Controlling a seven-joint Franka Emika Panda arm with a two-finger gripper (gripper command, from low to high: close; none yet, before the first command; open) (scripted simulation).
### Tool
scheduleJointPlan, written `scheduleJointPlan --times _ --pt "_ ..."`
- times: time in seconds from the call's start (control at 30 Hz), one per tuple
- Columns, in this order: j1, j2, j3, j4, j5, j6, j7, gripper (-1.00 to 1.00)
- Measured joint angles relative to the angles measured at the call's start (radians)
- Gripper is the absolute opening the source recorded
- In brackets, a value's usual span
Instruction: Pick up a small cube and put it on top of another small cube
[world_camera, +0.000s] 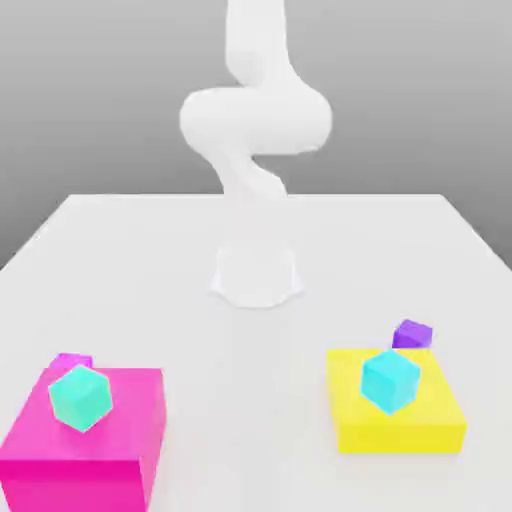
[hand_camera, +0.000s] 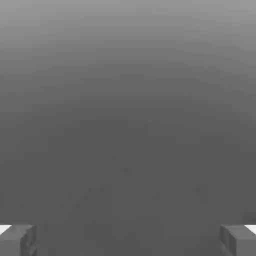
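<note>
The small violet-purple cube (world_camera: 411, 334) sits on the white table just behind the yellow block (world_camera: 440, 420), on the exterior view's right. A cyan cube (world_camera: 390, 380) rests on top of that yellow block. On the exterior view's left, a teal cube (world_camera: 80, 396) stands on a magenta block (world_camera: 120, 440), with a tiny magenta cube (world_camera: 72, 359) peeking out behind it. In the hand view my gripper (hand_camera: 128, 241) is open, its grey fingertips (hand_camera: 17, 240) far apart with nothing between them, facing plain grey background. The white arm (world_camera: 255, 120) is folded up high above its base.
The arm's round white base (world_camera: 256, 275) stands mid-table, behind both blocks. The white table (world_camera: 250, 400) stretches between the magenta and yellow blocks. Its side edges slant outward toward the front.
</note>
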Motion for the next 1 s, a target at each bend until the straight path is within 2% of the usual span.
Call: scheduleJointPlan --times 0.27,0.5,0.6,0.67,0.73,0.8,0.9,0.93,1.0 --pt "0.205 0.255 0.123 -0.233 0.074 0.208 -0.068 0.00" --pt "0.385 0.506 0.272 -0.448 0.115 0.409 -0.110 0.00" --pt "0.447 0.618 0.343 -0.540 0.099 0.497 -0.103 0.00" --pt "0.463 0.691 0.365 -0.573 0.030 0.555 -0.057 0.00" --pt "0.477 0.767 0.315 -0.569 -0.110 0.612 0.041 0.00" --pt "0.571 0.842 0.194 -0.556 -0.236 0.668 0.131 0.00" --pt "0.730 0.949 0.020 -0.534 -0.307 0.756 0.186 0.00" --pt "0.763 0.977 -0.013 -0.529 -0.311 0.780 0.190 -1.00" --pt "0.763 0.977 -0.013 -0.529 -0.311 0.780 0.190 -1.00"
